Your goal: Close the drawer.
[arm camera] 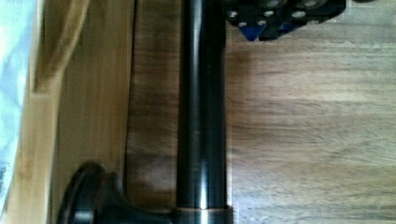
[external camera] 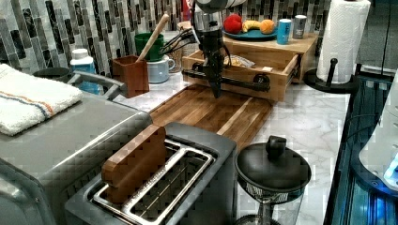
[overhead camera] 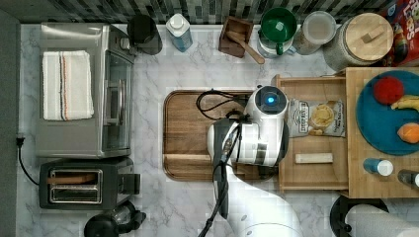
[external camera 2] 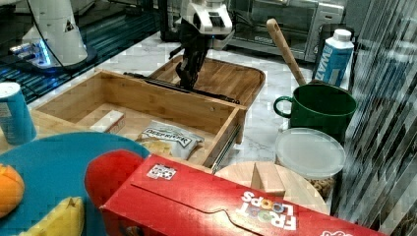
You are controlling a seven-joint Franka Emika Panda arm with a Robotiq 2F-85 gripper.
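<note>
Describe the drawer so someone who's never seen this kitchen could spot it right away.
In the top view, find the raised light-wood stand carrying the blue plate of fruit at the picture's right. The drawer sticks out from under it, open, holding a snack bag. Unlike the darker cutting board beside it, it has raised rims and a long black bar handle.

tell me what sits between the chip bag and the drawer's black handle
Only the drawer's front wooden wall; the right view shows it between the chip bag and black handle.
</note>
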